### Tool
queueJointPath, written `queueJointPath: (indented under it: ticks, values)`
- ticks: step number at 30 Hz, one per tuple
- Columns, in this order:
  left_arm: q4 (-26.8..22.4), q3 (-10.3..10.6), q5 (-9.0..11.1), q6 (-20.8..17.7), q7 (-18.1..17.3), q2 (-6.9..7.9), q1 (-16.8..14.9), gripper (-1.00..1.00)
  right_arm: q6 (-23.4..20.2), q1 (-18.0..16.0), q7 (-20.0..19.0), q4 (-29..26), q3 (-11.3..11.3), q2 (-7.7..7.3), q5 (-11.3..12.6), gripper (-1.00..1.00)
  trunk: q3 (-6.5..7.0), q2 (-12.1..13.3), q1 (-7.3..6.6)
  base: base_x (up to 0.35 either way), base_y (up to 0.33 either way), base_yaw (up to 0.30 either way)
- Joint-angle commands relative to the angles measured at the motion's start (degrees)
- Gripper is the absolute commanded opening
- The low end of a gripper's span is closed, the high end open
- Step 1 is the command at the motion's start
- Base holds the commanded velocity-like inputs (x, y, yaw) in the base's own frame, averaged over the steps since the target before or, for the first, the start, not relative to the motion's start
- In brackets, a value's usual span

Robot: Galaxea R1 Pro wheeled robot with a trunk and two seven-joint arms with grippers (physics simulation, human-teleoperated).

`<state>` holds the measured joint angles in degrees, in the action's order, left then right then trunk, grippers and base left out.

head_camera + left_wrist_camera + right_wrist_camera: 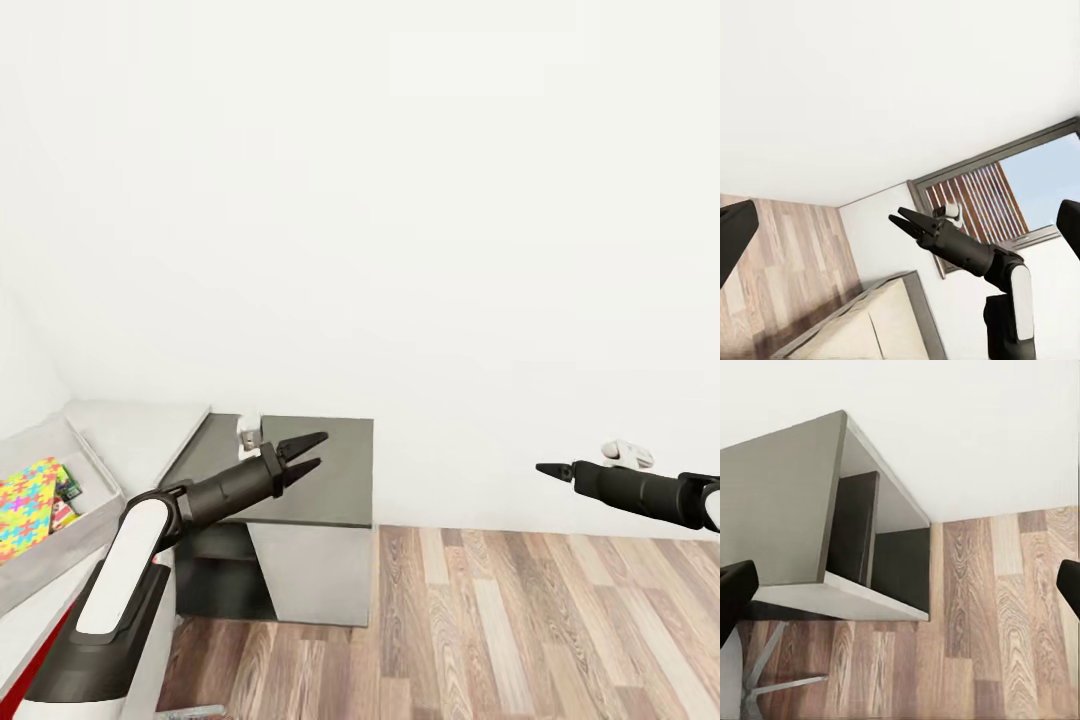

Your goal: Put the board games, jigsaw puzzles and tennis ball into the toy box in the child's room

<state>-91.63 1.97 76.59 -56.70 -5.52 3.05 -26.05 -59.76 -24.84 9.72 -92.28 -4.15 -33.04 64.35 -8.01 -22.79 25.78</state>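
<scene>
Fingers first: left gripper (307, 456) has its two dark fingers spread w/ a clear gap, nothing between them, hanging over the dark grey section of the table (335, 480). Right gripper (548, 469) reads as a single point in the head view, tips look pressed together, also empty; left wrist view shows its fingers spread, in front of a dark-framed window (1020, 187).

Neither hand carries a toy, so I judge this a transit step btw pickups. Toy box (95, 520) sits at the far left on the light grey top, w/ a jigsaw puzzle (28, 495) lying in it and the edge of a printed game box (68, 490) just beside that. Whether all toys are in, I can't tell from here.

To do it well: I'd keep both arms tucked and level while the base turns, left arm esp., since it hangs near the desk corner. I'd swing the head toward whatever toy is left before reaching.

Surface: desk cabinet w/ open dark shelf (859, 540) underneath, wood-plank floor (520, 630), plain white wall (400, 200) ahead. Bed edge (870, 322) shows in the left wrist view.
</scene>
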Motion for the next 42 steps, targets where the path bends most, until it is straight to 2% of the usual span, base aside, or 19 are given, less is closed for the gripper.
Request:
queueJointPath:
  ticks: [1,21,25,26,27,28,30,31,34,35,37,39,40,41,42]
  values:
    - [-0.01,0.02,-0.57,-0.08,-0.56,0.03,-0.05,1.0,-0.17,-0.02,0.5,-0.05,0.0,-0.01,0.6,1.0,-0.13,-0.13,0.0,-0.32,-0.029,-0.04]
    - [0.07,0.05,-0.6,-0.06,-0.58,0.03,-0.05,1.0,0.16,0.28,0.07,-0.01,-0.1,0.0,0.6,1.0,-0.13,-0.13,0.0,-0.31,-0.082,-0.011]
    - [0.35,0.01,-1.54,0.11,-0.51,0.01,0.26,1.0,0.0,0.32,0.39,0.25,-0.06,0.01,0.6,1.0,-0.13,-0.13,0.0,-0.142,-0.051,-0.001]
    - [0.99,0.23,-3.06,0.41,-0.27,-0.07,0.94,1.0,-0.03,0.48,0.46,0.88,-0.06,0.05,0.6,1.0,-0.13,-0.13,0.0,-0.079,-0.028,-0.001]
    - [0.99,0.23,-3.06,0.41,-0.27,-0.07,0.94,1.0,-0.03,0.48,0.46,0.88,-0.06,0.05,0.6,1.0,-0.13,-0.13,0.0,-0.079,-0.028,-0.001]
    - [1.5,0.4,-4.28,0.64,-0.08,-0.14,1.5,1.0,-0.06,0.6,0.51,1.39,-0.06,0.07,0.6,1.0,-0.13,-0.13,0.0,-0.063,-0.022,0.0]
    - [3.74,1.66,-8.01,1.67,0.59,-0.58,3.15,1.0,-0.1,1.34,0.59,3.41,0.14,0.29,0.55,1.0,-0.13,-0.13,0.0,-0.045,-0.016,0.0]
    - [3.74,1.66,-8.01,1.67,0.59,-0.58,3.15,1.0,-0.1,1.34,0.59,3.41,0.14,0.29,0.55,1.0,-0.13,-0.13,0.0,-0.04,-0.014,0.0]
    - [10.28,3.98,-15.38,5.21,1.68,-1.84,5.25,1.0,0.0,3.2,0.66,8.9,2.98,0.69,-0.49,1.0,-0.13,-0.13,0.0,-0.026,-0.009,0.0]
    - [10.28,3.98,-15.38,5.21,1.68,-1.84,5.25,1.0,0.0,3.2,0.66,8.9,2.98,0.69,-0.49,1.0,-0.13,-0.13,0.0,-0.021,-0.007,0.0]
    - [16.06,4.89,-20.37,8.21,2.77,-2.32,6.19,1.0,0.21,4.14,0.64,13.66,6.95,0.88,-2.57,1.0,-0.13,-0.13,0.0,-0.015,-0.005,0.0]
    - [21.94,5.42,-24.5,10.97,4.57,-2.5,7.03,1.0,0.56,4.78,0.61,18.84,11.75,1.18,-5.51,1.0,-0.13,-0.13,0.0,-0.009,-0.003,0.0]
    - [24.85,5.49,-26.08,12.21,5.74,-2.51,7.55,1.0,1.09,5.03,0.53,21.69,14.18,1.52,-7.13,1.0,-0.13,-0.13,0.0,-0.007,-0.002,0.0]
    - [24.85,5.49,-26.08,12.21,5.74,-2.51,7.55,1.0,1.09,5.03,0.53,21.69,14.18,1.52,-7.13,1.0,-0.13,-0.13,0.0,-0.007,-0.002,0.0]
    - [27.83,5.37,-27.34,13.33,6.94,-2.4,8.14,1.0,2.08,5.26,0.43,24.78,16.46,2.07,-8.77,1.0,-0.13,-0.13,0.0,-0.005,-0.002,0.0]
